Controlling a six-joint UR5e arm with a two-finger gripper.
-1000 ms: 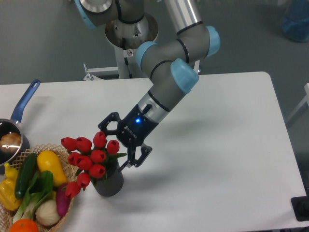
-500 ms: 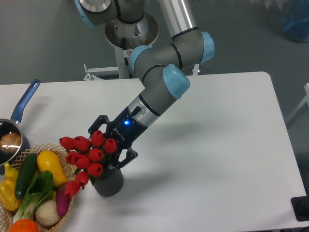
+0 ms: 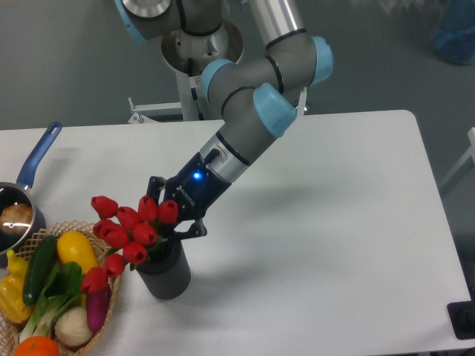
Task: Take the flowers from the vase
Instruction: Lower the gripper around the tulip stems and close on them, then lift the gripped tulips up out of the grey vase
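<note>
The flowers (image 3: pixel 132 231), a bunch of red tulip buds on green stems, lean to the left out of the vase (image 3: pixel 168 275), a short dark grey cylinder near the table's front left. My gripper (image 3: pixel 173 219) reaches down from the upper right and sits right at the bunch, just above the vase rim. One finger lies behind the buds and the other (image 3: pixel 194 228) in front. They look drawn in on the stems, though the buds hide the fingertips. The stems stand in the vase.
A wicker basket (image 3: pixel 110 317) with red, yellow and green vegetables stands just left of the vase. A blue-handled metal pot (image 3: pixel 18 212) stands at the left edge. The arm's base (image 3: pixel 200 52) is behind the table.
My gripper slid left from beside the vase until it straddled the bunch, then its fingers drew in. The flowers tipped further to the left, and the lowest bud swung towards the basket.
</note>
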